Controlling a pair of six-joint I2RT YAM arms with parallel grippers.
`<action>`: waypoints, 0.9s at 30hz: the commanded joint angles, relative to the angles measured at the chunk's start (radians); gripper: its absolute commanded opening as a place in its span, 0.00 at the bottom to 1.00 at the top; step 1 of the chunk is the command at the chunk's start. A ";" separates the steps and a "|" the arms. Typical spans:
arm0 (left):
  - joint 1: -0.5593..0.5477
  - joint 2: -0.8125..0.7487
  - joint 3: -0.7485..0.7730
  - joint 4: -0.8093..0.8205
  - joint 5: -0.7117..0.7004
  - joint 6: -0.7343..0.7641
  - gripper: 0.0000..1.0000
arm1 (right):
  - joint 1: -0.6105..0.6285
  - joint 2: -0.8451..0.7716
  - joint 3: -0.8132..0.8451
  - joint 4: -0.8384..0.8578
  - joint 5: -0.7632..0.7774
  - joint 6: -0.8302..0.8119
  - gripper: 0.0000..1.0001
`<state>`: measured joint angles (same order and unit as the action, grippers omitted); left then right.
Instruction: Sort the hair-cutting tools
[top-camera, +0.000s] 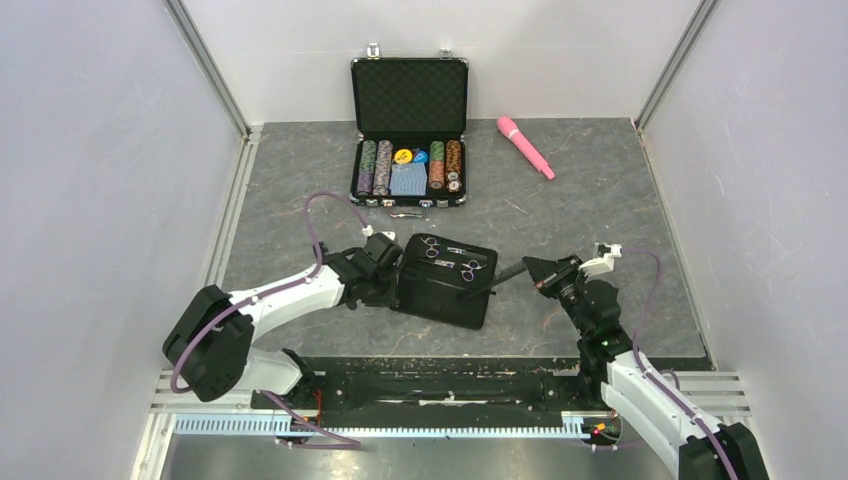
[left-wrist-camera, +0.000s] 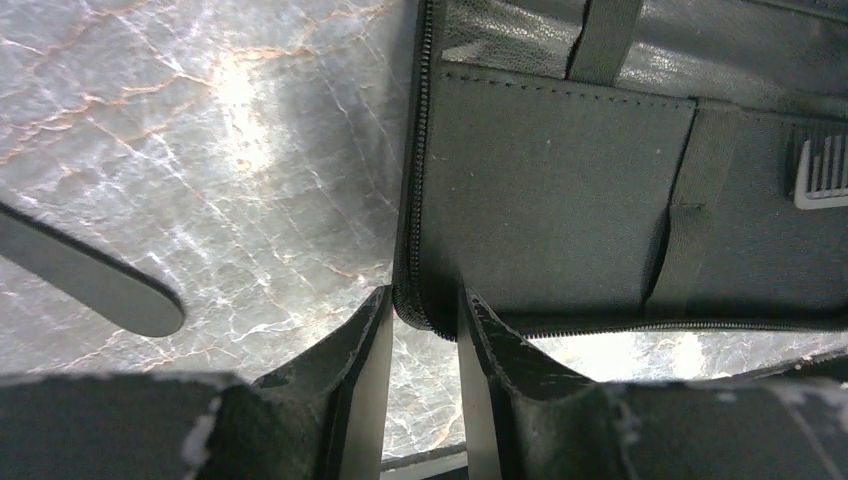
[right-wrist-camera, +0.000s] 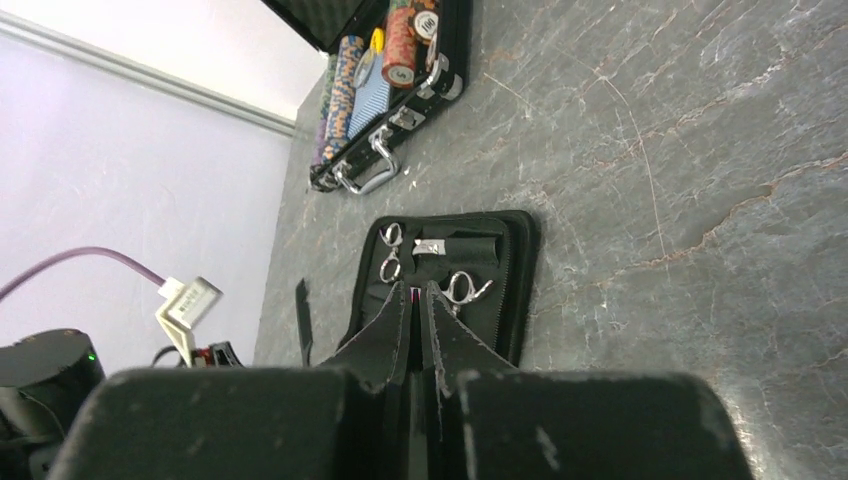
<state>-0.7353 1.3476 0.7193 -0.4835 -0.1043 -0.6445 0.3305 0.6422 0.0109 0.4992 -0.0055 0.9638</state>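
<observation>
From above, the black pouch (top-camera: 440, 302) lies open in the middle of the surface (top-camera: 600, 180), with two pairs of scissors (top-camera: 432, 247) on its open face. The left claw (top-camera: 398, 277) sits at the pouch's left rim. The right claw (top-camera: 528, 267) is shut, and a slim dark bar runs from its tips past the pouch's right edge, over the pouch; I take this for a comb (top-camera: 495, 280) pinched there. An open chip case (top-camera: 408, 100) and a pink wand (top-camera: 525, 146) lie well apart at the back, out of the way. In the left wrist view the claw is narrow, and the zip rim at the pouch's corner fills the gap between its pads. A second comb (left-wrist-camera: 100, 280) lies loose on the surface off to the left. If that hold is shallow, the rim could slip out and the pouch slide as the comb pushes in, jolting the scissors. In the right wrist view the fingers are pressed together with their tips over the pouch's near edge, and the comb cannot be made out. The nearer scissors sit just beside the tips, so their rings could snag the comb.
</observation>
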 joint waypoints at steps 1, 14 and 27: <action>-0.008 0.033 -0.006 0.021 0.099 -0.044 0.36 | -0.002 -0.018 -0.061 0.053 0.067 0.056 0.00; -0.062 0.154 0.015 0.085 0.240 -0.063 0.36 | 0.004 -0.045 -0.096 -0.060 0.118 0.027 0.00; -0.065 0.160 0.026 0.085 0.249 -0.047 0.36 | 0.005 0.121 -0.120 0.112 0.116 0.018 0.00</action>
<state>-0.7879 1.4872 0.7425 -0.4244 0.1165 -0.6827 0.3309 0.7132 0.0109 0.5301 0.1097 0.9943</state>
